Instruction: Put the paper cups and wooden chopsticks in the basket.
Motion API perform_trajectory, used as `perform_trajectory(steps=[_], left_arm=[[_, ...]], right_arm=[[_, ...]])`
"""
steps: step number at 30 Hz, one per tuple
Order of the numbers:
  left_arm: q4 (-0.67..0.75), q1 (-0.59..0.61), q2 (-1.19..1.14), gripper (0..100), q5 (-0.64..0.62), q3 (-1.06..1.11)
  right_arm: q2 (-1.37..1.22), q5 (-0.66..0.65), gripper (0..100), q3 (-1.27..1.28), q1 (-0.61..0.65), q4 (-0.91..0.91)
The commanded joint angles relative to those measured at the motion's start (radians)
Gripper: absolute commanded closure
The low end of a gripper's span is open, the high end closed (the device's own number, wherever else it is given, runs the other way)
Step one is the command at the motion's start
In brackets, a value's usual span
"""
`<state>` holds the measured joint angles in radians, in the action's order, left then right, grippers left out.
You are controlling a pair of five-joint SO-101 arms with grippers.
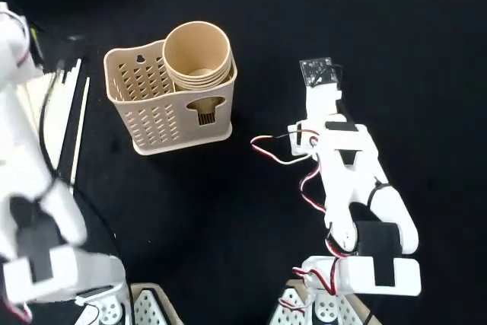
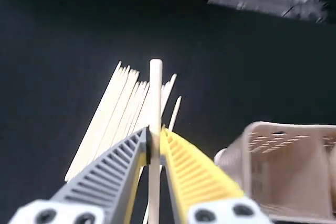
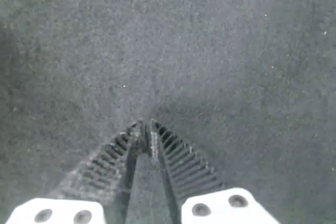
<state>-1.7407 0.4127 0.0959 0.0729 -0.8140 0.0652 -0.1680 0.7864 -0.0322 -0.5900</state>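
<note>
Left wrist view: chopstick (image 2: 155, 93) pale, straight, round-tipped.

Passage and obstructions, tabletop.
One basket (image 1: 152, 123) compartment plugged by stacked paper cups (image 1: 196, 51), the neighbouring one open from above; wooden chopsticks (image 1: 80, 127) flank it; bare table (image 1: 251, 218) toward right arm (image 1: 346, 165) passable.
</note>
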Motion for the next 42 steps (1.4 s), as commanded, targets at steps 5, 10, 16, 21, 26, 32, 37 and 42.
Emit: perform_trajectory(steps=[5, 10, 16, 21, 26, 32, 37, 42], left_arm=[[0.279, -0.099, 0.511, 97, -0.04, 0.476], [0.637, -0.11, 0.839, 97, -0.155, 0.885], [1.269, -0.163, 1.106, 97, -0.264, 1.405], [1.689, -0.174, 1.137, 97, -0.276, 1.655], [1.712, -0.174, 1.137, 97, -0.278, 1.655], [1.706, -0.245, 1.137, 97, -0.272, 1.583], [1.703, -0.288, 1.099, 97, -0.27, 1.552], [1.709, -0.288, 0.971, 97, -0.27, 1.616]], right_arm=[[0.019, 0.0, 98.5, -0.002, 0.005, 0.015], [0.019, 0.0, 98.5, -0.002, 0.006, 0.015], [0.019, 0.0, 98.5, -0.002, 0.008, 0.015], [0.019, 0.0, 98.5, -0.002, 0.008, 0.015], [0.019, 0.0, 98.5, -0.004, 0.008, 0.015], [0.019, 0.0, 98.5, -0.004, 0.008, 0.015], [0.019, 0.0, 98.5, -0.004, 0.008, 0.015], [0.019, 0.0, 98.5, -0.004, 0.008, 0.015]])
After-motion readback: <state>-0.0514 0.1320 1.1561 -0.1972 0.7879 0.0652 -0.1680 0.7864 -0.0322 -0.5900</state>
